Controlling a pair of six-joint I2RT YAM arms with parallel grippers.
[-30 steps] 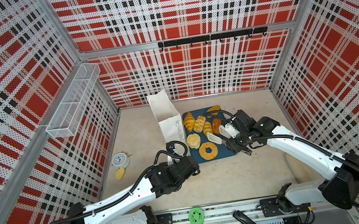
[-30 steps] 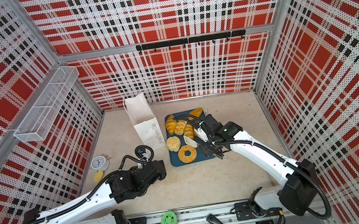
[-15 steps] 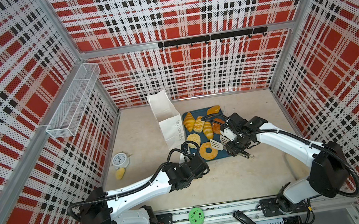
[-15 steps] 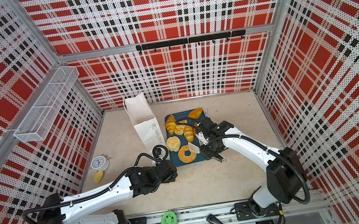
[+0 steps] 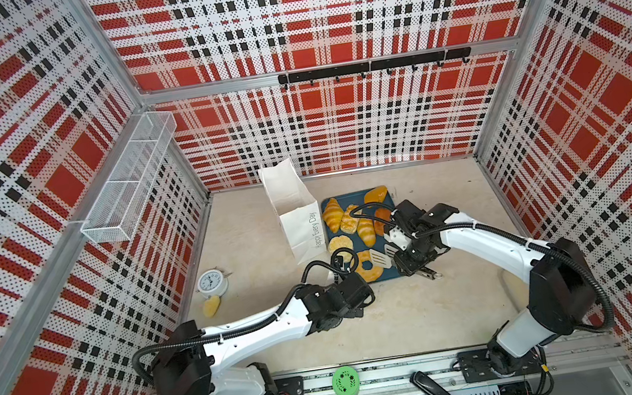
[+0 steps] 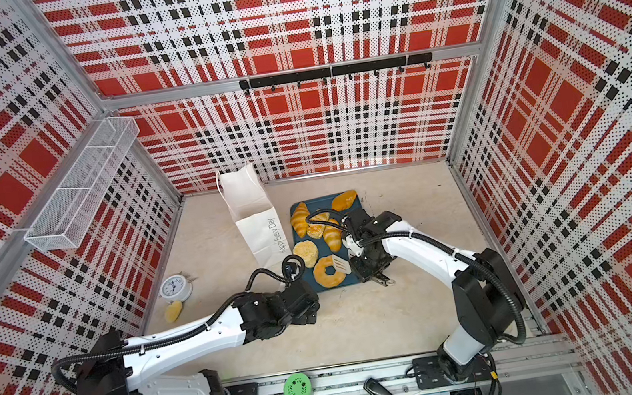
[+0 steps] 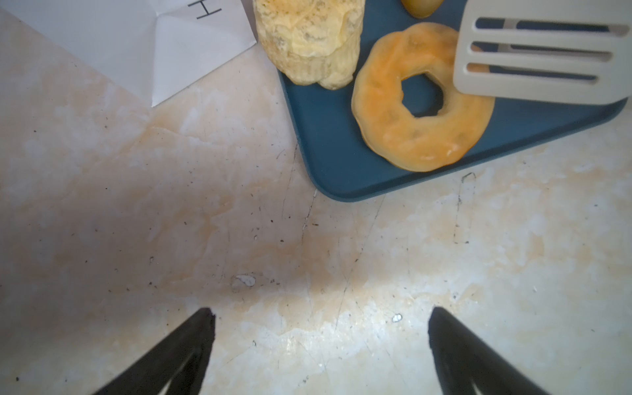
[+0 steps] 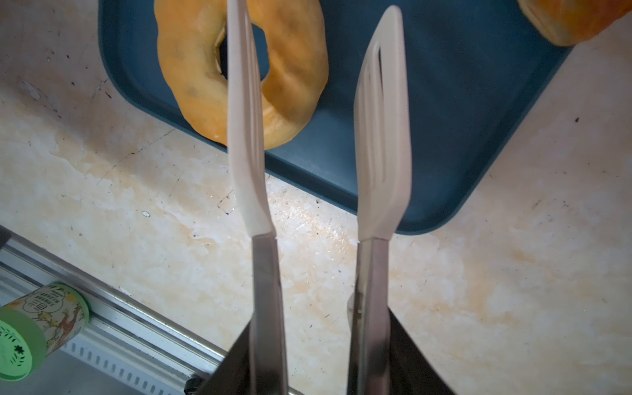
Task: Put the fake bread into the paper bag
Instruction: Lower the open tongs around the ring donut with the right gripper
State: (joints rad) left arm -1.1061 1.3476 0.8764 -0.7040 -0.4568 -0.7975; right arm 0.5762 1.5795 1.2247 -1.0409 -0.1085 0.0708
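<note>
on the desk (image 5: 427, 317) the white paper bag (image 5: 293, 214) stands upright just beside the 9 o'clock side of the dark-teal tray (image 7: 342, 171). the fake bread (image 5: 333, 215) lies on the tray, with the ring doughnut (image 7: 383, 119) at its 6 o'clock end. the right pincer (image 8: 319, 355) clamps the steel handles of white slotted tongs (image 8: 379, 154), whose blades are apart, one over the doughnut. the left pincer (image 7: 320, 311), spread wide, hovers over bare desk at the tray's 7 o'clock.

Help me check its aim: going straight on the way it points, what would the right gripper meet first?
Probably the ring doughnut: the tongs held by the right gripper lead, one blade crossing over it on the tray, the other over bare tray. Height above it is unclear.
</note>
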